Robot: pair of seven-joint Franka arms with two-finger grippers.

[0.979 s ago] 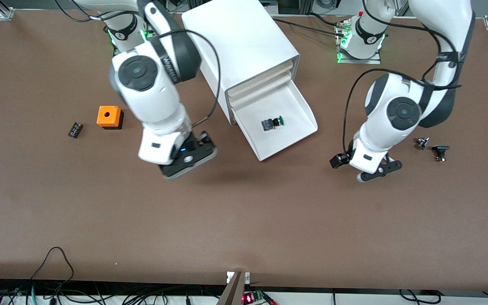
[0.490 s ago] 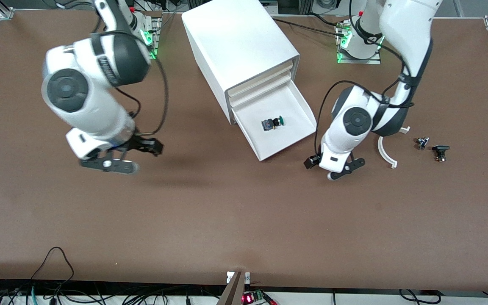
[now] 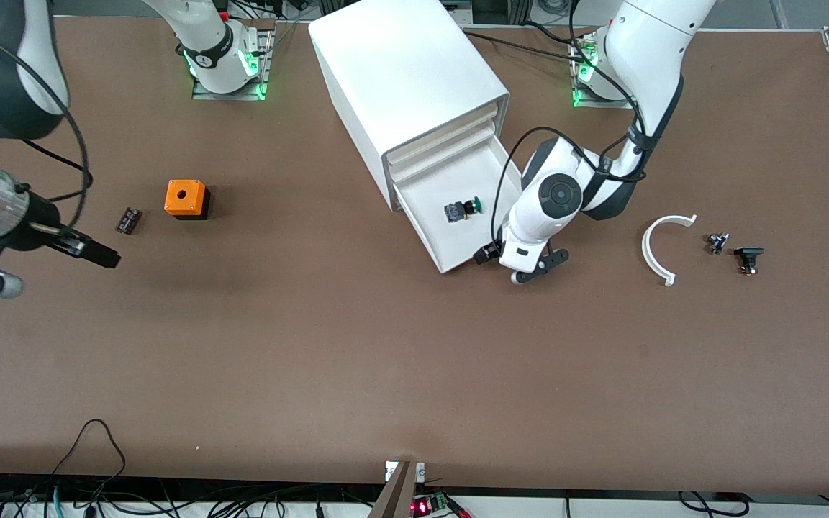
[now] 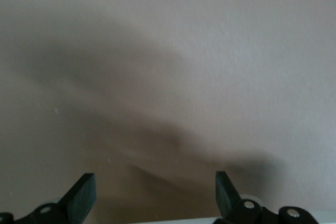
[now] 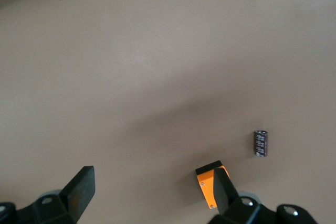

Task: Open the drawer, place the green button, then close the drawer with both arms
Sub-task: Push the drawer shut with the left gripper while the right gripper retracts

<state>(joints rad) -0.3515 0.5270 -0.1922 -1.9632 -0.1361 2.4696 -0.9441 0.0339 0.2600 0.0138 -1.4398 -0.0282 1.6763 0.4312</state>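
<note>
Button point(image 3: 463, 209) lies in the pulled-out drawer point(image 3: 508, 194). Left gripper point(image 3: 522, 267), fingers apart, empty, is just beside the drawer's front edge, probably poised to push it toward the cabinet point(image 3: 407, 79). Right gripper point(image 3: 33, 266), open, waits far off.

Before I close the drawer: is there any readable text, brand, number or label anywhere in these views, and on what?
None that can be read.
Left arm's base: a dark band with a mark on it, too small to read.
Right arm's base: the same kind of band and mark, too small to read.
Small dark part near the orange box: pale markings, too small to read.
Drawer, cabinet, button: no text shows.
</note>
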